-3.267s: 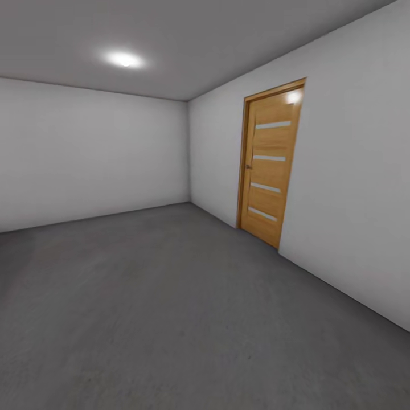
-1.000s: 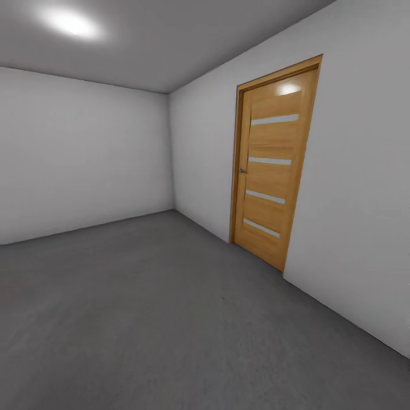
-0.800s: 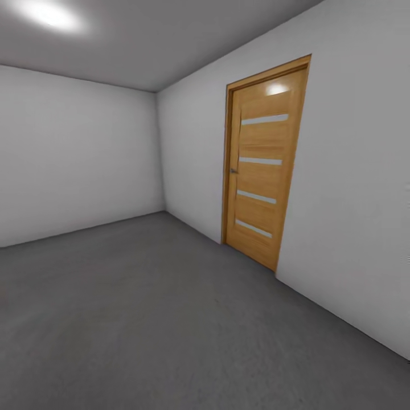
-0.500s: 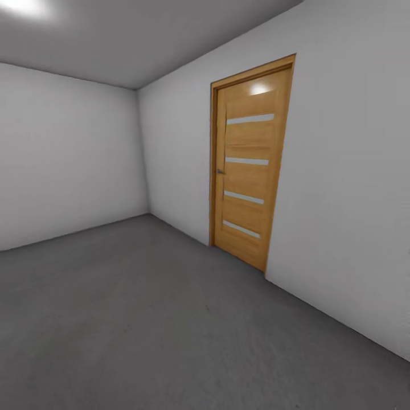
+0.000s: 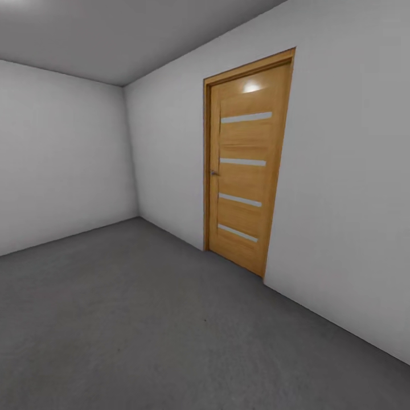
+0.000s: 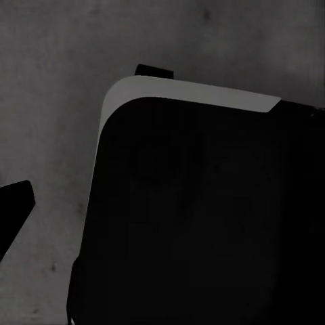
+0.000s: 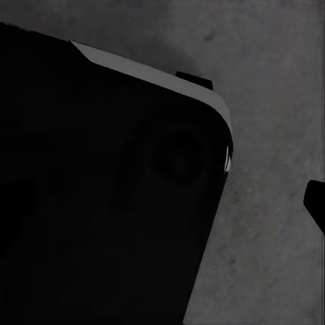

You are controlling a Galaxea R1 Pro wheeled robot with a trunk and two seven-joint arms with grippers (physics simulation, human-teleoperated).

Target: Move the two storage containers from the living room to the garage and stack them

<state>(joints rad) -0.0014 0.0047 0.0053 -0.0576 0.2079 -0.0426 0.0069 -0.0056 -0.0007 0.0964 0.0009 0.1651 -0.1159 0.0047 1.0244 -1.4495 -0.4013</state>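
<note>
1 closed wooden door [image 5: 245,165] now stands larger and nearer the centre of my head view than a moment ago, as my base has turned and rolled toward it across the garage. That suggests I am leaving for the living room to fetch the storage containers, with neither seen here. Dark grey concrete floor [image 5: 114,319] fills the lower frame, with bare white walls [image 5: 62,154] behind. My wrist views look down past my dark base [image 6: 203,217] onto floor; whether either gripper is spread or pressed together, I cannot tell.
</note>
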